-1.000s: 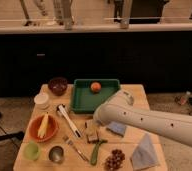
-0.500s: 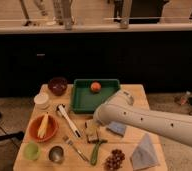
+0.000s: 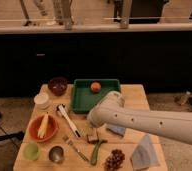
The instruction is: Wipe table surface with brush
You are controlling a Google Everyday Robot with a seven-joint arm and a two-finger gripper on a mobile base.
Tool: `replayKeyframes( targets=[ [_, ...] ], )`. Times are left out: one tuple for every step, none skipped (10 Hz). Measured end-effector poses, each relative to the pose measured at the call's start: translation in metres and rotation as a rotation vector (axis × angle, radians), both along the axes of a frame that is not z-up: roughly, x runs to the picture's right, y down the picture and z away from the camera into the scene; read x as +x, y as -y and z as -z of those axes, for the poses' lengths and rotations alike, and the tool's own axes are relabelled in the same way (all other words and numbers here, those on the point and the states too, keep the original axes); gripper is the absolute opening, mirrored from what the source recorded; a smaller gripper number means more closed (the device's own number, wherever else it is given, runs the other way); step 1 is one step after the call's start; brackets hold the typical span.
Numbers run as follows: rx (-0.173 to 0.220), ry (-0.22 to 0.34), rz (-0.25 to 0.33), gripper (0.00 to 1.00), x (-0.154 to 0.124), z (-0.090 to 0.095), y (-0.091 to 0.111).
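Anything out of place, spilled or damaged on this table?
Nothing stands out. Nothing is spilled or tipped on the table surface; the brush lies flat, untouched, left of the gripper, which hangs open over the table's middle beside the brown block.

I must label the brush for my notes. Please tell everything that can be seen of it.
The brush is slim, with a long white handle, plastic by its look, and a small round head. It lies flat on the table, diagonally, head at the far left, untouched. The gripper hangs just right of its handle end, apart.
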State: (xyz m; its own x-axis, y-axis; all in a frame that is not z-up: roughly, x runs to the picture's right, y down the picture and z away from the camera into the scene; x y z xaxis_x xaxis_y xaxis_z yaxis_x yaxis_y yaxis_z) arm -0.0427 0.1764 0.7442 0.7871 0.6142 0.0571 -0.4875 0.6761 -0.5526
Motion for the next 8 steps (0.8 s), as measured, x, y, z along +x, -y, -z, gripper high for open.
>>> replayKeyframes(
  targets=[
    [-0.004,0.002,0.005,0.80,-0.013,-0.004,-0.003],
    [-0.004,0.002,0.005,0.80,-0.016,-0.006,-0.005],
    [-0.005,0.000,0.002,0.80,-0.018,-0.009,-0.007],
    [-0.004,-0.003,-0.004,0.80,-0.020,-0.013,-0.010],
    [-0.006,0.000,-0.006,0.80,-0.022,-0.014,-0.012],
    [-0.008,0.002,-0.007,0.80,-0.025,-0.016,-0.014],
    [-0.012,0.004,-0.007,0.77,-0.028,-0.020,-0.018],
    [-0.016,0.005,-0.007,0.70,-0.029,-0.022,-0.021]
  ],
)
